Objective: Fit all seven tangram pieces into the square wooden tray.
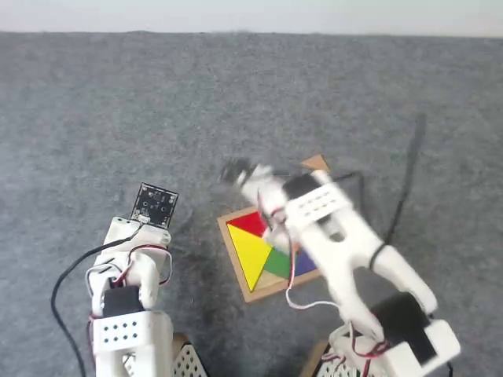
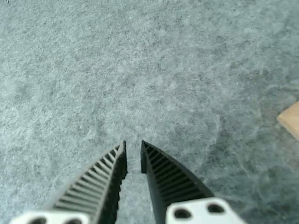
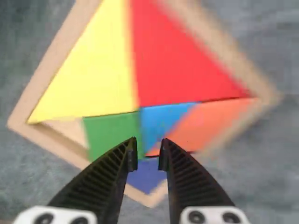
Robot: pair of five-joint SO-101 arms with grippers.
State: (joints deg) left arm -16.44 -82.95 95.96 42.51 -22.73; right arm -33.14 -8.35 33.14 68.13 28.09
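The square wooden tray (image 1: pixel 233 255) lies on the grey carpet between the arms, turned like a diamond. In the right wrist view the tray (image 3: pixel 44 135) holds a yellow triangle (image 3: pixel 93 79), a red triangle (image 3: pixel 177 60), a green piece (image 3: pixel 110 133), a light blue piece (image 3: pixel 161 119), an orange piece (image 3: pixel 205 123) and a dark blue piece (image 3: pixel 147 175). A small bare patch of tray floor (image 3: pixel 65 128) shows beside the green piece. My right gripper (image 3: pixel 148 142) hovers over the tray, slightly open and holding nothing. My left gripper (image 2: pixel 132 144) is shut over bare carpet, to the tray's left.
Grey carpet (image 1: pixel 157 110) covers the whole table. The left arm (image 1: pixel 130 275) stays folded at the near left. A corner of the tray (image 2: pixel 292 122) shows in the left wrist view. A black cable (image 1: pixel 409 173) runs along the carpet right of the tray.
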